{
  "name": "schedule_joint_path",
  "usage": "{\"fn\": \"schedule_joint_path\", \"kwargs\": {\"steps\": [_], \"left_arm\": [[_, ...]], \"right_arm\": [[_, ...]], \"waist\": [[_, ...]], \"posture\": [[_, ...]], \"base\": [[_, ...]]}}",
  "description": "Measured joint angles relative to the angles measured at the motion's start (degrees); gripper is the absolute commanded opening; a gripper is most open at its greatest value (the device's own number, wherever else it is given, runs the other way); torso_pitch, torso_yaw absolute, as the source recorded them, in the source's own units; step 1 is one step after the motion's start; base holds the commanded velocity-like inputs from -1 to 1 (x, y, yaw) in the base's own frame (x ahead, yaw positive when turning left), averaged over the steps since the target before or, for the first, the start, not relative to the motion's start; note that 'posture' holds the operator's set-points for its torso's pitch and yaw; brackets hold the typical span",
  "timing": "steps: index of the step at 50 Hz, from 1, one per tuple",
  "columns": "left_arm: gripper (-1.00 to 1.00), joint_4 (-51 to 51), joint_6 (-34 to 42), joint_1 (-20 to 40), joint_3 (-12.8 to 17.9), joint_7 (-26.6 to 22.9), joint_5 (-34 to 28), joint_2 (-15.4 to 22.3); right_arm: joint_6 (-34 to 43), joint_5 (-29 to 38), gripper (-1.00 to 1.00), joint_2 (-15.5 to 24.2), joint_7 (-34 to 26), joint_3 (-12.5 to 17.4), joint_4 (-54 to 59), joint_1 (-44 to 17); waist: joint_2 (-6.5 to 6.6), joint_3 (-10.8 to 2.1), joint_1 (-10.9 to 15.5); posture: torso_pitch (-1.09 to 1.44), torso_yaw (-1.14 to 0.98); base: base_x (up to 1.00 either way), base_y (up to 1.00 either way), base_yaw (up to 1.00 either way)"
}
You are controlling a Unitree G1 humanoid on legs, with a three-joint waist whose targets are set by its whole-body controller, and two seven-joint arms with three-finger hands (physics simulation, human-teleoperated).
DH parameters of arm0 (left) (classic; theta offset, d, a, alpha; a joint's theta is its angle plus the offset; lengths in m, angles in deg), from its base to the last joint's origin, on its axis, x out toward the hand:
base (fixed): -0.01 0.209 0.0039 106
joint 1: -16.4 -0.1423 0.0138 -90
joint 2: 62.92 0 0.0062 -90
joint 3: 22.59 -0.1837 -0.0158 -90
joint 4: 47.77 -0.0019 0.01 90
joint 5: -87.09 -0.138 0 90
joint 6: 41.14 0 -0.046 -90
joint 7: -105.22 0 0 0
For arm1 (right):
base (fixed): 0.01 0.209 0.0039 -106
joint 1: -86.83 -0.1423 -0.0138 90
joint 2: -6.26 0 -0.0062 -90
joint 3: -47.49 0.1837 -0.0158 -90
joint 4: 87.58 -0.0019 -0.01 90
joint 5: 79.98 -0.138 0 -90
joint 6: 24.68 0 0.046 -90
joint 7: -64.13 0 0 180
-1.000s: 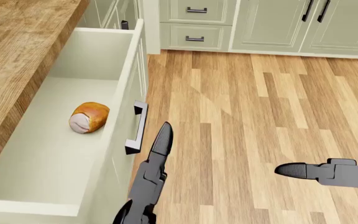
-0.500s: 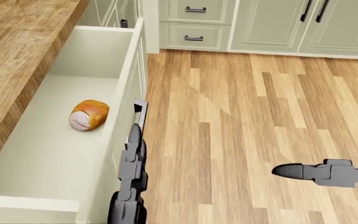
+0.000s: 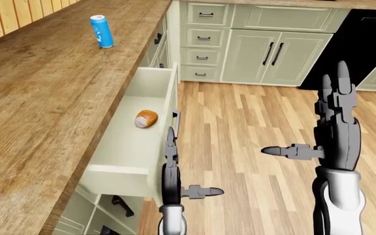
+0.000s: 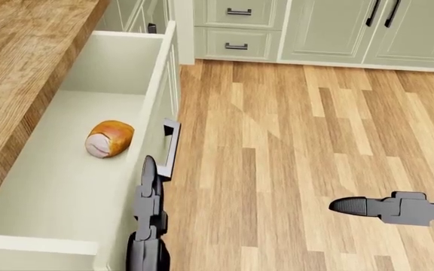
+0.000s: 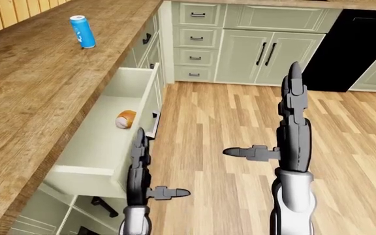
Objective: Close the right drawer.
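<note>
The drawer point(image 4: 89, 186) stood pulled far out from under the wooden desk point(image 3: 38, 98), along the left side of the head view, its pale inside open to the camera. A small bread roll point(image 4: 109, 139) lay on the drawer's floor, near the outer wall and about midway along it. The dark bar handle point(image 4: 170, 148) was fixed on the drawer's front panel, facing the plank floor point(image 4: 292, 169).

My left hand point(image 3: 169, 169) was raised with its fingers straight and spread apart, gripping nothing; in the left-eye view the thumb stuck out to the right. Its long fingers lay flat against the drawer's front panel, with the tips just left of the handle's lower half in the head view. I could not tell whether they truly touched the panel.

My right hand point(image 5: 291, 132) was held up well away from the drawer, over the floor, also spread wide and empty, the thumb pointing left.

A blue can point(image 3: 101, 32) stood upright on the desk, far from the drawer. Pale green cabinets point(image 3: 259, 54) lined the far wall.
</note>
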Motion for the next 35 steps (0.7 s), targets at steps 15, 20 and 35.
{"fn": "schedule_joint_path", "kwargs": {"steps": [15, 20, 35], "left_arm": [[1.00, -3.5, 1.3, 1.2, 1.6, -0.8, 1.8, -0.8], [1.00, -4.1, 1.7, 1.7, 2.4, 0.0, 2.2, -1.0], [1.00, -3.7, 2.7, 1.6, 2.7, 0.7, 2.8, -1.0]], "right_arm": [[-0.4, -0.1, 1.00, 0.0, 0.0, 0.0, 0.3, 0.0], [-0.9, -0.1, 1.00, 0.0, 0.0, 0.0, 1.1, 0.0], [-0.6, 0.0, 1.00, 0.0, 0.0, -0.1, 0.3, 0.2]], "waist": [[-0.09, -0.06, -0.1], [-0.07, -0.04, -0.1], [-0.05, 0.04, -0.2]], "posture": [[0.00, 0.00], [0.00, 0.00], [0.00, 0.00]], "base": [[0.00, 0.00, 0.00], [0.00, 0.00, 0.00], [0.00, 0.00, 0.00]]}}
